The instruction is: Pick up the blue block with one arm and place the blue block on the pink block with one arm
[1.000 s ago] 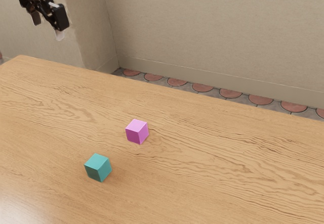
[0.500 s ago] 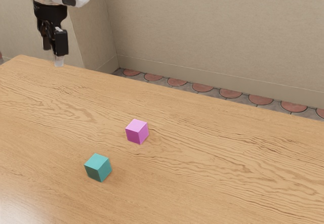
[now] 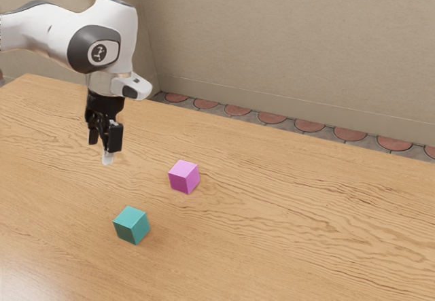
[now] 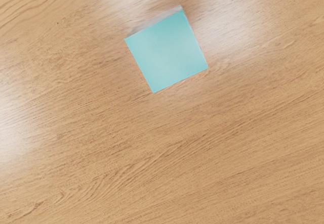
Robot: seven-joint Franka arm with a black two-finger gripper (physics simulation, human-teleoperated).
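Gripper [image 3: 106, 153] held above and clear of blue block [image 3: 131, 224]; opening not determinable. Block judged rigid, light, flat-sided; to be gripped across opposite faces, yaw matched.

hand [image 3: 107, 155] swung in and down, now poised above blue block [image 3: 132, 224]

The white arm [image 3: 47, 32] reaches in from the exterior view's left, wrist bent down. Its black tool [image 3: 107, 154] hangs pointing straight down.
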